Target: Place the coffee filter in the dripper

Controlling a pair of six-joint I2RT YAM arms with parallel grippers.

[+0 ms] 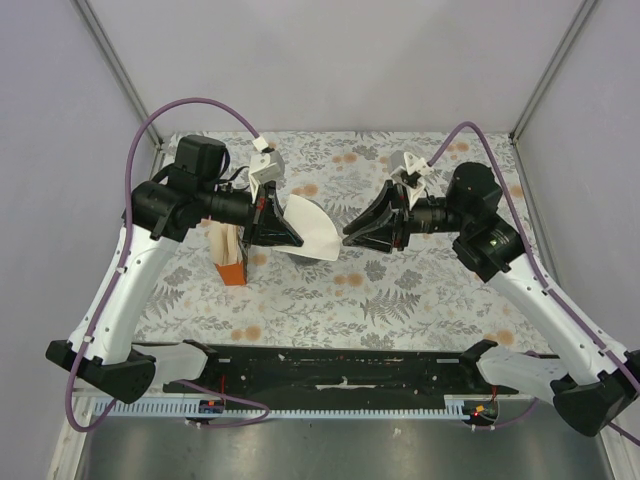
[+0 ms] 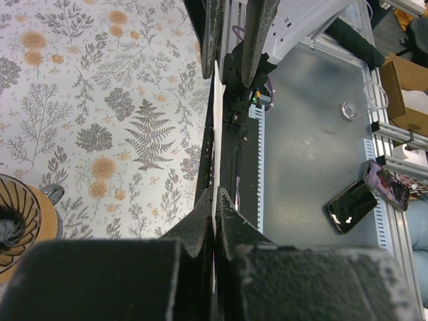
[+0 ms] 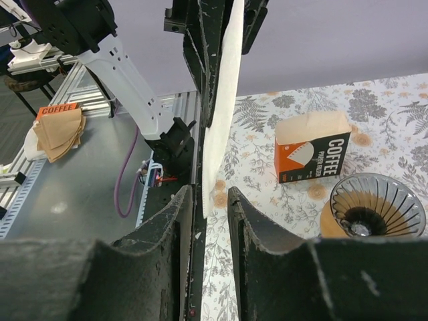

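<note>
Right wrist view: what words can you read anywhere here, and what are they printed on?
"COFFEE": on the black panel of the orange filter packet.
"COFFEE": on the orange band around the brown filter stack at far left.
The smaller line under "COFFEE" on the filter packet is too blurred to read with certainty.
No other text is legible.

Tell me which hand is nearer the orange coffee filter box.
Left. The left hand, pinching the coffee filter, is right next to the box; the right hand sits beyond the filter's far edge.
</note>
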